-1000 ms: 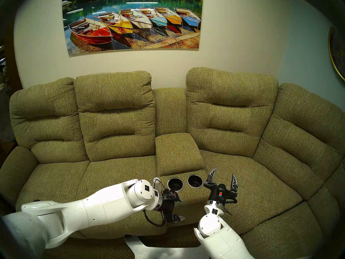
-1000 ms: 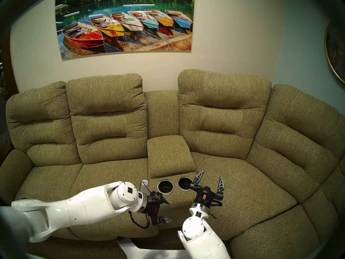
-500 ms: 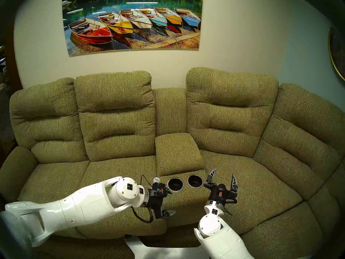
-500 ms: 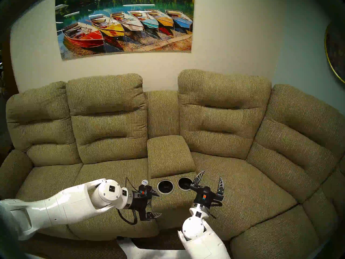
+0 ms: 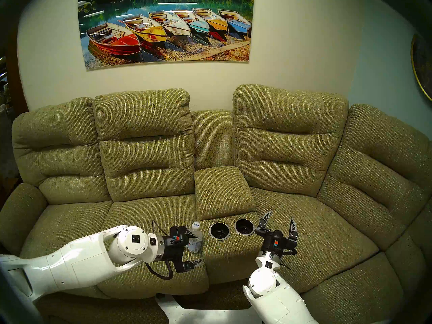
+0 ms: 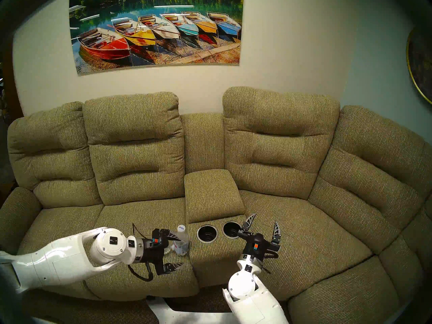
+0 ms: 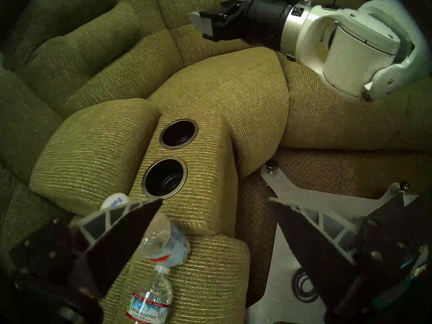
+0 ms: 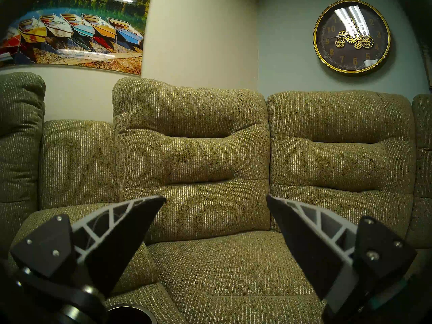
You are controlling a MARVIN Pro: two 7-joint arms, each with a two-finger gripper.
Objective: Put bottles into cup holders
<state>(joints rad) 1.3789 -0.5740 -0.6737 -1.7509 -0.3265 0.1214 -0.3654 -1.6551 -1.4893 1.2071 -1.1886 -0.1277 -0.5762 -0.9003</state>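
Gaping wide and empty, the left end effector point(image 5: 191, 248) sits just left of the upright bottle point(image 5: 195, 237) on the sofa seat point(image 5: 145, 213), beside the console. A second bottle point(image 7: 149, 300) lies on that seat, left of the upright one. Both cup holders point(image 5: 219, 231) are empty. Since a second ago the left arm has swung away leftward, uncovering the standing bottle. The right end effector point(image 5: 278, 223) is spread, empty and unmoved.

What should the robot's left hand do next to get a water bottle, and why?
Probably slide the open left gripper around the upright bottle and close. That bottle stands on the seat beside the console, nothing is held, and both cup holders look empty.
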